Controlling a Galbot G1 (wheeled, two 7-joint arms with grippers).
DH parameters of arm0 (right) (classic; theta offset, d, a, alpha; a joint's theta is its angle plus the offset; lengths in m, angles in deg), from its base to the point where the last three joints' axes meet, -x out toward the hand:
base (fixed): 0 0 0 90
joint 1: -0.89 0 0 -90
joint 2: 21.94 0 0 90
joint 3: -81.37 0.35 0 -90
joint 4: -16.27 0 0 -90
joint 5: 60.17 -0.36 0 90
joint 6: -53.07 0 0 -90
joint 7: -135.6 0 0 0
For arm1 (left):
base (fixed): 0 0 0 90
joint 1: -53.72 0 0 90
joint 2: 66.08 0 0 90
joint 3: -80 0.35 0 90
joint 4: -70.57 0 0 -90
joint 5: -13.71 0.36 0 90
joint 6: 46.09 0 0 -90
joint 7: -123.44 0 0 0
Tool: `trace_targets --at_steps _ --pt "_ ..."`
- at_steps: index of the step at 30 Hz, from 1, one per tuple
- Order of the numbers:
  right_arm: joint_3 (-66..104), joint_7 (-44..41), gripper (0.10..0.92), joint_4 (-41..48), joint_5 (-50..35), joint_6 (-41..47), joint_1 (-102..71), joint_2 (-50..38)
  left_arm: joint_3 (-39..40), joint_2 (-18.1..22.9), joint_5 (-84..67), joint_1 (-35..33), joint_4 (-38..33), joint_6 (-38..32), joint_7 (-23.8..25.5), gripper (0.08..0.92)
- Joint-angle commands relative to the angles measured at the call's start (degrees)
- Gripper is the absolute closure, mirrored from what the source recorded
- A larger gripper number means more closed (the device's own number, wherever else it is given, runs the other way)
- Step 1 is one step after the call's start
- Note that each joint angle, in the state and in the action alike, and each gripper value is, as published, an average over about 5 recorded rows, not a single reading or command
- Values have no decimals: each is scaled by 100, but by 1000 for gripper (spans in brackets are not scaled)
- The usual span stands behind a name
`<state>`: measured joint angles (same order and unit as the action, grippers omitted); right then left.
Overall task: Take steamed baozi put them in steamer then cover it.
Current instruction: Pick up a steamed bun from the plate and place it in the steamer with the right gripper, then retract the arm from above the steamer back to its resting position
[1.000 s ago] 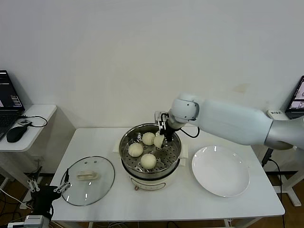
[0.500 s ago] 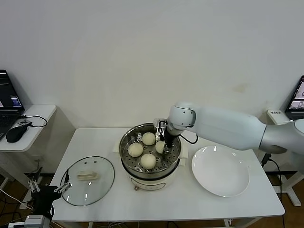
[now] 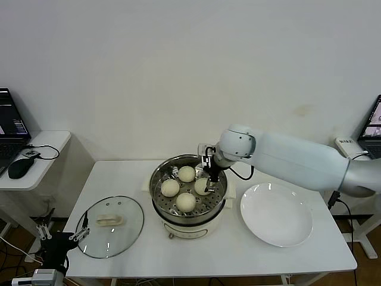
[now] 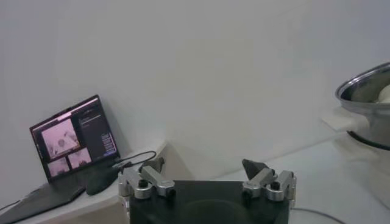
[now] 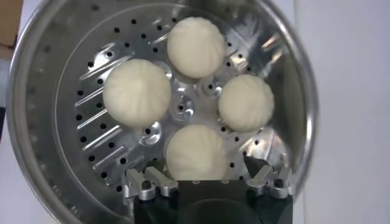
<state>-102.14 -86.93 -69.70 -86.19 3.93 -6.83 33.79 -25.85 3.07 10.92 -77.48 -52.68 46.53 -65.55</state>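
Baozi: four on the steamer tray.
Right gripper: fingers apart, over the 3 o'clock bun.
Left gripper: parked, fingers apart.
Writing: none readable.

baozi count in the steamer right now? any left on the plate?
4, all on the steamer tray: far baozi, left baozi, near baozi, right baozi just below the open right tool. White plate holds none. None seem hidden.

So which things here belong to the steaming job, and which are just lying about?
Job:
- four baozi in the steamer
- glass cover on the table, left of it
- right end effector, open over the steamer
- white plate

Lying about:
- laptop
- mouse
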Motion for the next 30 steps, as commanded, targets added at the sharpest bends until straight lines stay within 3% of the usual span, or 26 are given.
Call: trace_targets --at_steps 1,5,10,15,19,25,30 --pt "1522 2360 203 -1313 -796 -383 -1179 -1252 17 8 -5 36 48 -42 -1 177" --pt "3038 3450 202 -1677 -805 -1320 -3059 -1767 41 19 -8 89 81 -48 1 177" --pt "5437 3960 203 -1870 -5 -2662 -5721 -1689 72 24 -21 133 149 -113 63 177" --pt "8020 3812 203 -1770 1392 -4032 -8358 -563 175 61 -21 189 243 -195 78 177" --pt "9367 3486 203 -1622 1971 -4925 -9521 594 286 114 13 259 368 -317 30 177" --pt "10684 2960 203 -1743 1719 -5239 -10285 1824 464 178 498 312 639 -553 -86 177" --pt "11187 2729 203 -2007 1578 -5054 -10692 2360 505 198 2010 336 1039 -980 -419 177"
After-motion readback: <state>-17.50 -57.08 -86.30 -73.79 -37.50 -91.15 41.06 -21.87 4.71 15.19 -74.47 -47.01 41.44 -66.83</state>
